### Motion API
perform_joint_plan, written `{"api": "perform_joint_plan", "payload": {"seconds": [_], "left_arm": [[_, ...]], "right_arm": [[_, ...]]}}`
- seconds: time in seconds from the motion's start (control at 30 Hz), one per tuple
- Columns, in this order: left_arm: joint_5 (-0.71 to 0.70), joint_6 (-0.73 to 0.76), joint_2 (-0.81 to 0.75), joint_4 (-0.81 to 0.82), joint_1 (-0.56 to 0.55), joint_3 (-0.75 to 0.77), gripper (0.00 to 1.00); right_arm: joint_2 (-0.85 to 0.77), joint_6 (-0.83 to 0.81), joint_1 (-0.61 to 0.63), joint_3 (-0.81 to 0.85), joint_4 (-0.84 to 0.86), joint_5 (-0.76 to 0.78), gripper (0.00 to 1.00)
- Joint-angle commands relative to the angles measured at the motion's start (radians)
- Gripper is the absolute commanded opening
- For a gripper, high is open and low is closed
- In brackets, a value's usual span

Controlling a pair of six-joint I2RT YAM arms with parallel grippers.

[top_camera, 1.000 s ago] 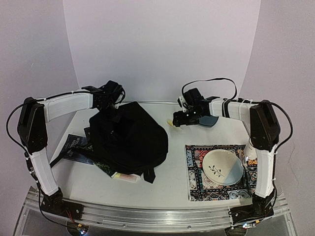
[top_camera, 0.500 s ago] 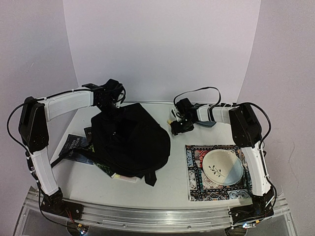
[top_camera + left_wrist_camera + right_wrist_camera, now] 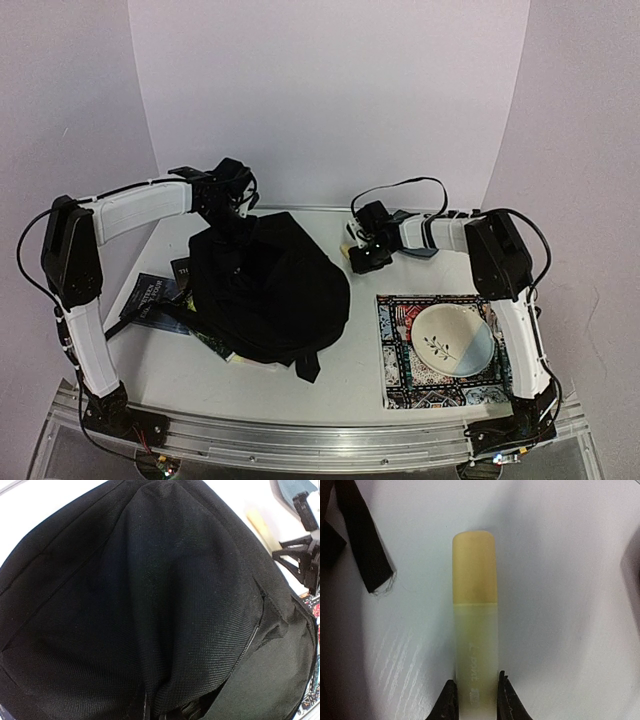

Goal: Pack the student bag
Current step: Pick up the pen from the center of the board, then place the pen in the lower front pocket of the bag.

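The student bag (image 3: pixel 265 290) is a large black fabric backpack lying left of the table's middle. Its cloth fills the left wrist view (image 3: pixel 150 605). My left gripper (image 3: pixel 237 218) sits at the bag's far top edge, shut on a bunch of its fabric; the fingers themselves are buried in cloth. A yellow-capped marker (image 3: pixel 474 605) lies on the white table just right of the bag. My right gripper (image 3: pixel 475 680) is low over it (image 3: pixel 358 252), with both fingertips pressed against the sides of the marker's pale barrel.
A pale plate (image 3: pixel 452 340) rests on a patterned mat (image 3: pixel 400 385) at the front right. Dark books (image 3: pixel 150 295) stick out from under the bag's left side. A black strap end (image 3: pixel 362 545) lies left of the marker. A blue-grey object (image 3: pixel 428 249) lies under the right forearm.
My right gripper swung left and down to the marker and its jaws closed from wide open onto the barrel. The bag's top shifted slightly under the left gripper's hold.
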Motion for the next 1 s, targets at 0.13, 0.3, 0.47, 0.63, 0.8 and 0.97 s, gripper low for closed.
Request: {"api": "perform_joint_plan", "payload": {"seconds": [0.13,0.3,0.47,0.63,0.8,0.97], "left_arm": [[0.089,-0.031,0.035,0.014,-0.004,0.100,0.00],[0.113,-0.035,0.075,0.013,-0.004,0.144,0.00],[0.148,-0.035,0.111,0.014,-0.004,0.184,0.00],[0.186,-0.039,0.127,0.013,-0.006,0.206,0.00],[0.187,-0.037,0.121,0.014,-0.015,0.191,0.00],[0.192,-0.035,0.095,0.014,-0.023,0.158,0.00]], "right_arm": [[-0.274,0.044,-0.004,-0.148,-0.116,-0.016,0.03],[-0.435,0.117,0.003,-0.235,-0.150,-0.110,0.00],[-0.570,0.222,0.060,-0.323,-0.150,-0.231,0.00],[-0.616,0.339,0.145,-0.364,-0.120,-0.320,0.00],[-0.597,0.480,0.246,-0.374,-0.015,-0.371,0.00],[-0.540,0.637,0.292,-0.365,0.113,-0.378,0.00]]}}
